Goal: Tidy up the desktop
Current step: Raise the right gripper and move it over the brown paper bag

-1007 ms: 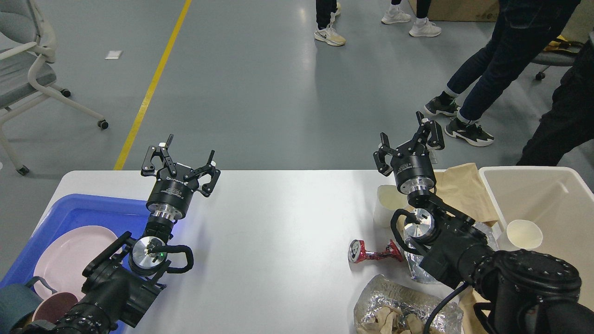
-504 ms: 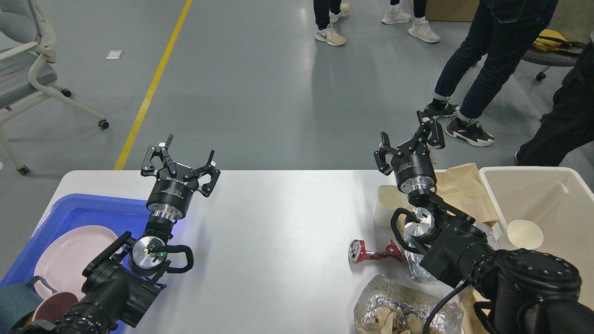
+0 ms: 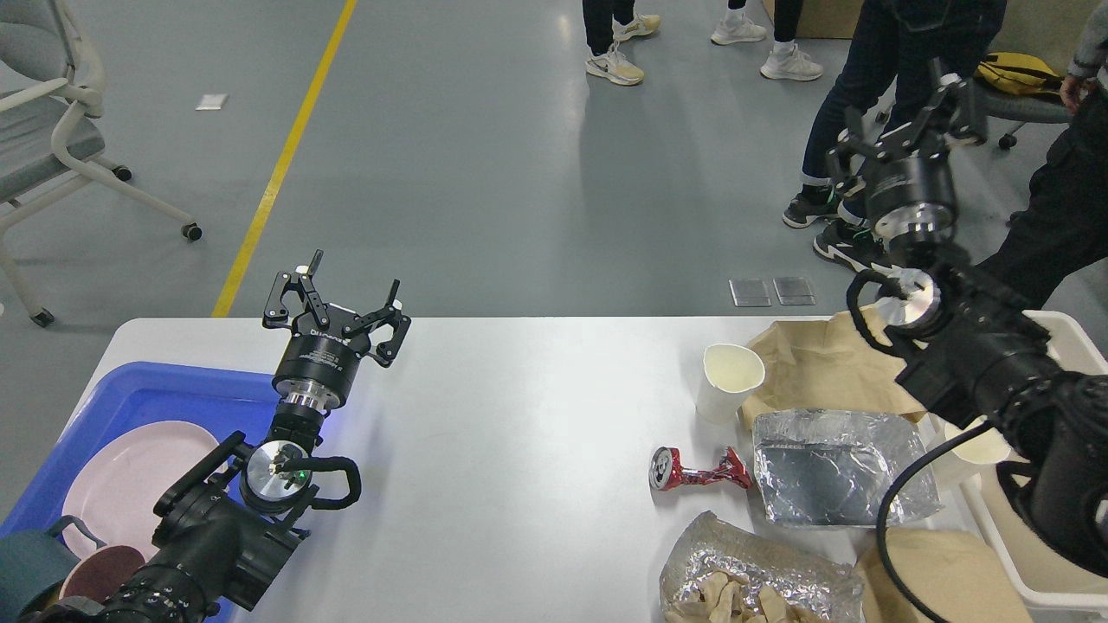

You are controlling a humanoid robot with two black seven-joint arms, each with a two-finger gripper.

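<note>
The white desktop (image 3: 519, 415) spans the view. On its right part lie a white paper cup (image 3: 729, 381), a crushed red can (image 3: 697, 472), a flat foil sheet (image 3: 838, 467), crumpled foil with paper scraps (image 3: 753, 580) and brown paper (image 3: 822, 368). My left gripper (image 3: 342, 290) is open and empty above the desktop's back left. My right gripper (image 3: 909, 117) is open and empty, raised high beyond the back right edge, above the beige bin.
A blue tray (image 3: 138, 402) at the left holds a pink plate (image 3: 130, 480) and a dark bowl (image 3: 104, 575). A beige bin (image 3: 1069, 333) with a paper cup (image 3: 982, 450) stands at the right edge. People stand on the floor behind. A chair (image 3: 52, 112) is far left.
My right arm has risen and swung right and back, uncovering the paper cup, the foil sheet and the brown paper. The left arm has not moved. People behind have shifted.
</note>
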